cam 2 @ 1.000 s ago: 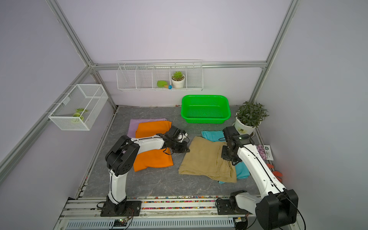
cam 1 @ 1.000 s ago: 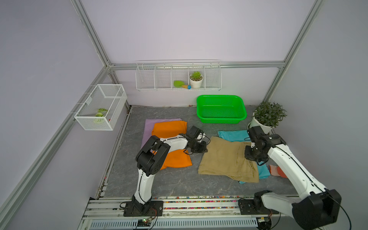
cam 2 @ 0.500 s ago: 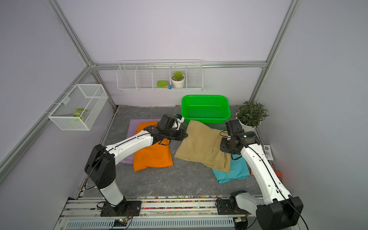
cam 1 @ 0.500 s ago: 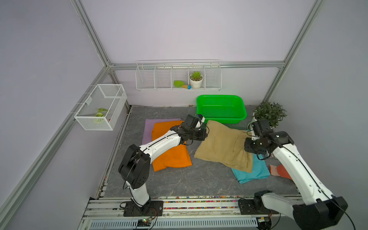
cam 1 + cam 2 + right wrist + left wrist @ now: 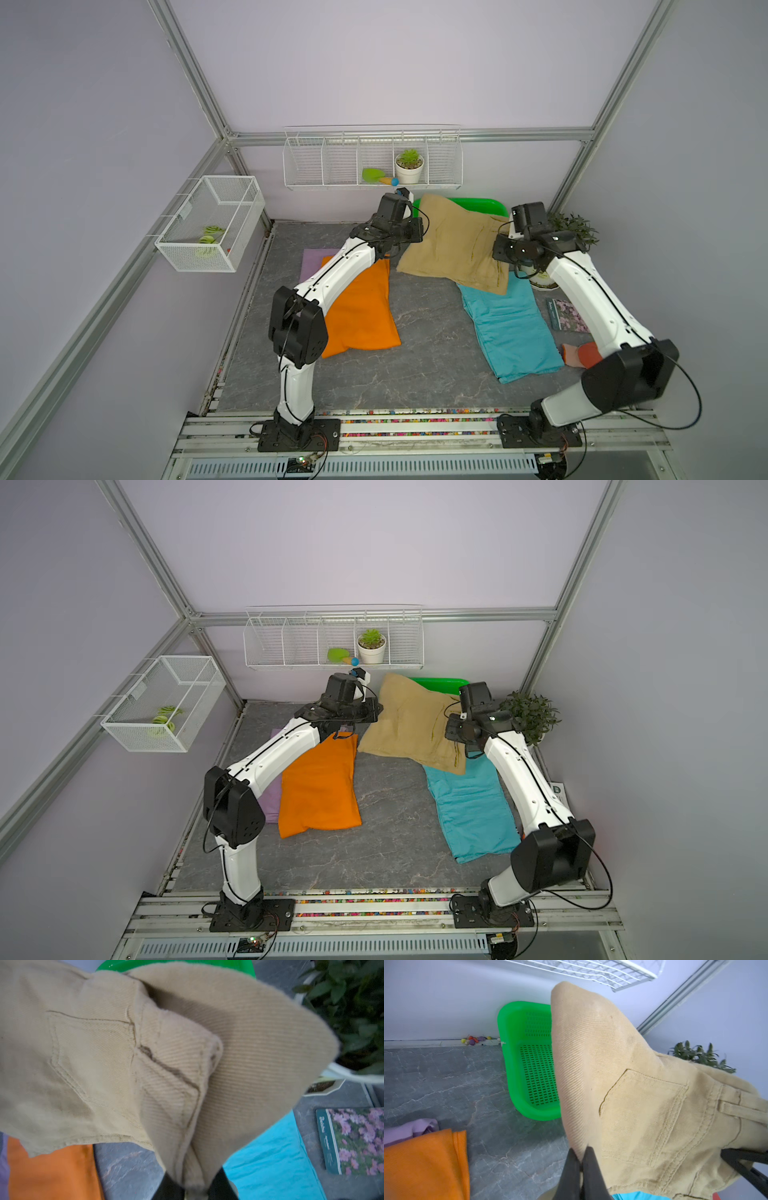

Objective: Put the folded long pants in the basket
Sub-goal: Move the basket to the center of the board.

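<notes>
The khaki folded long pants (image 5: 453,245) are held aloft at twelve o'clock of the desk (image 5: 415,374), partly over the green basket (image 5: 486,204). The left claw (image 5: 581,1153) and right claw (image 5: 196,1184) are each clamped on an opposite edge, likely to keep the fold flat. The basket's mesh floor is seen only in the left wrist view.

The khaki pants (image 5: 633,1084) are coarse, matt twill cloth with diagonal ribs; my left pincer (image 5: 580,1155) has matt black fingers. The basket (image 5: 512,1022) is smooth, shiny green plastic, the surface (image 5: 446,1084) looks like matt grey veined stone, and the orange pants (image 5: 425,1163) are a finer matt cloth.
</notes>
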Controlling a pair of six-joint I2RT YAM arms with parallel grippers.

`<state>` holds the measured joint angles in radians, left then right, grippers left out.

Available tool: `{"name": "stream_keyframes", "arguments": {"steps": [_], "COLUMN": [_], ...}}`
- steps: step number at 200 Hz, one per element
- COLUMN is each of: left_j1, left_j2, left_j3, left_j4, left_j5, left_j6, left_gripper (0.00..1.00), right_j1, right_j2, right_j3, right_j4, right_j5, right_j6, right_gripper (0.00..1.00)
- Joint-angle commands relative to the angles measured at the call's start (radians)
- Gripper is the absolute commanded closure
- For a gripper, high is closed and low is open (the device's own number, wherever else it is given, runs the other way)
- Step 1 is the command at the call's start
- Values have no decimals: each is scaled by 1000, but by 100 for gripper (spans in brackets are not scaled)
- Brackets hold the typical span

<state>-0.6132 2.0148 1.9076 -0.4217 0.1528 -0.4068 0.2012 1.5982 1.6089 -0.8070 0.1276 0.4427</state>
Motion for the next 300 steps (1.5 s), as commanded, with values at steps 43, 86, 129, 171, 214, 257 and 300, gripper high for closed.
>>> {"name": "stream_keyframes", "arguments": {"steps": [43,86,129,171,214,257,300], "left_j1": [13,23,34,46,89,104,107], "left_j2": [119,157,209,399,485,523,416], "left_j3": [133,204,246,488,537,540,324], "left_j4": [102,111,159,63,86,10,-34], "left_j5": [3,26,6,54,70,137,173], "left_j6": [-19,-20,-16,23,-29,-70,-80], "left_gripper": [100,100,100,100,100,100,100], "right_j1": [-85,-105,-125,-126,-130,-129,-107], "right_j2": [271,377,440,597,715,742,713], "right_j3": [338,491,521,638,698,693,671], "right_j4": [114,79,189,241,167,27,-116], "right_j5": [4,-4,-5,-53,-65,-98,-205], "right_j6": [-23,-45,-21,-37,-8,-8,12], "right_gripper": [100,100,100,100,100,100,100]}}
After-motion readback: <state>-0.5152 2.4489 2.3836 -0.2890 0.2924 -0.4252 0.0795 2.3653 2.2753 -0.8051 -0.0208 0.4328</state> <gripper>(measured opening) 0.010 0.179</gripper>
